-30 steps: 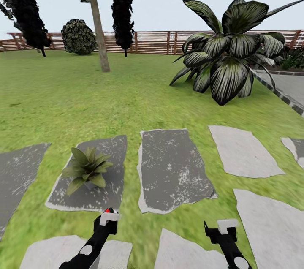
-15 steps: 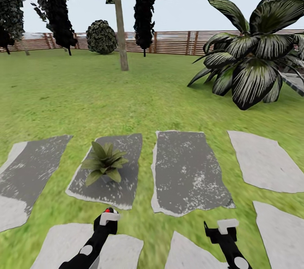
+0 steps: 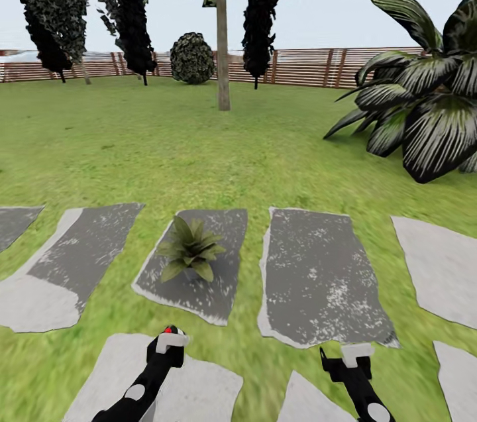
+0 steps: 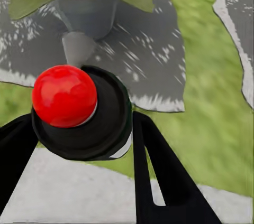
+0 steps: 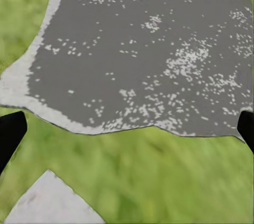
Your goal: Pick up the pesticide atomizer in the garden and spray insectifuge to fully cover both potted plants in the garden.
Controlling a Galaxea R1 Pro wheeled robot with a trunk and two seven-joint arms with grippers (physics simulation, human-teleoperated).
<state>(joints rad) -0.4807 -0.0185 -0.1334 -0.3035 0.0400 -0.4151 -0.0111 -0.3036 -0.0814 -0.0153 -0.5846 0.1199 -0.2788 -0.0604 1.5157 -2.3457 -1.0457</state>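
Rightward-shifted view: potted plant (image 3: 191,255), no writing.

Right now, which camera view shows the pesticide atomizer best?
The left wrist view: the pesticide atomizer sits large between the left end effector's fingers, red top clear. In the head view it is a tiny red speck.

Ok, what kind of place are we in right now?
An outdoor garden, by the look of it: green lawn crossed by grey stepping slabs, trees, and a brown slatted wooden fence along the far edge. A small potted plant stands on one slab.
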